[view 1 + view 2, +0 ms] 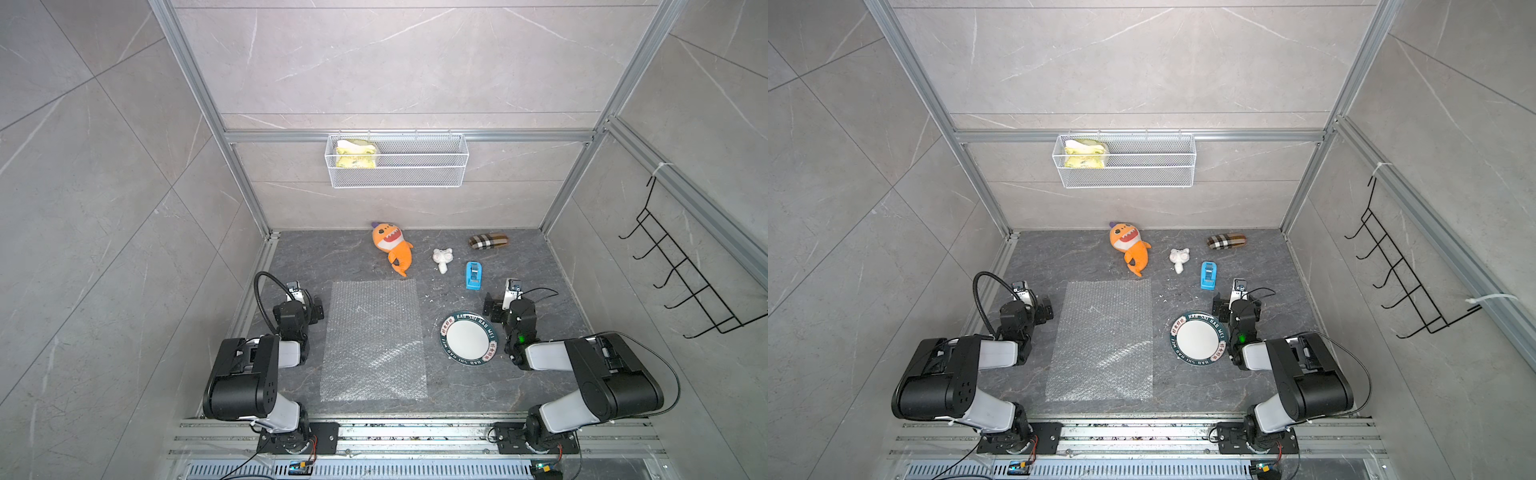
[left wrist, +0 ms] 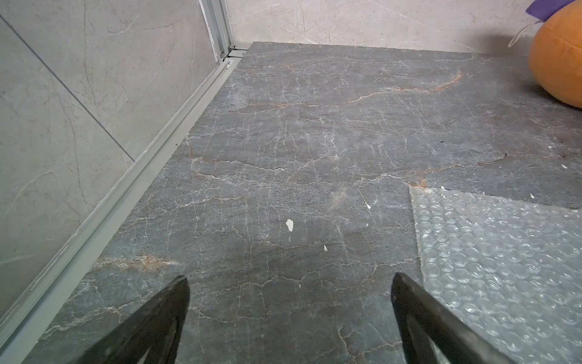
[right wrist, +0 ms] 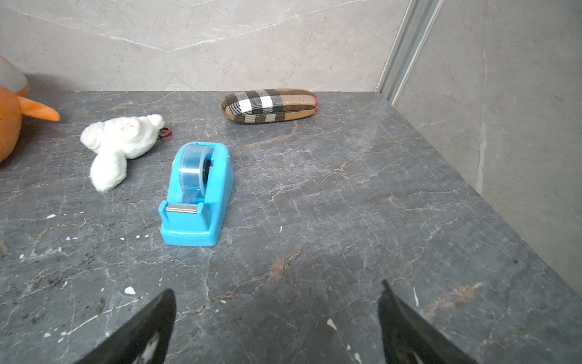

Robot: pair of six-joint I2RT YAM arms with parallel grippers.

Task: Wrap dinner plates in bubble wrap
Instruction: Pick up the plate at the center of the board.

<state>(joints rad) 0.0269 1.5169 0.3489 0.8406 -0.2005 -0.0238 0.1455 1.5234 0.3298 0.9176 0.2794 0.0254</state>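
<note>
Both claws stand released and hold nothing. The left claw [image 2: 289, 277] hangs over bare tabletop [image 2: 283, 141] just left of the bubble wrap [image 1: 374, 340], which lies flat mid-tabletop. The dinner plate [image 1: 468, 338] sits just right of the wrap, not touching it. The right claw [image 3: 277, 286] hangs by the plate's far right edge, near a blue tape dispenser [image 3: 196, 195].

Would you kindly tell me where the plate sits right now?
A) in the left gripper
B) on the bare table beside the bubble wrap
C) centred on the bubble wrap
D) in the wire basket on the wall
B: in a top view the plate lies flat on the dark table, apart from the bubble wrap, with a strip of bare table between them.
</note>
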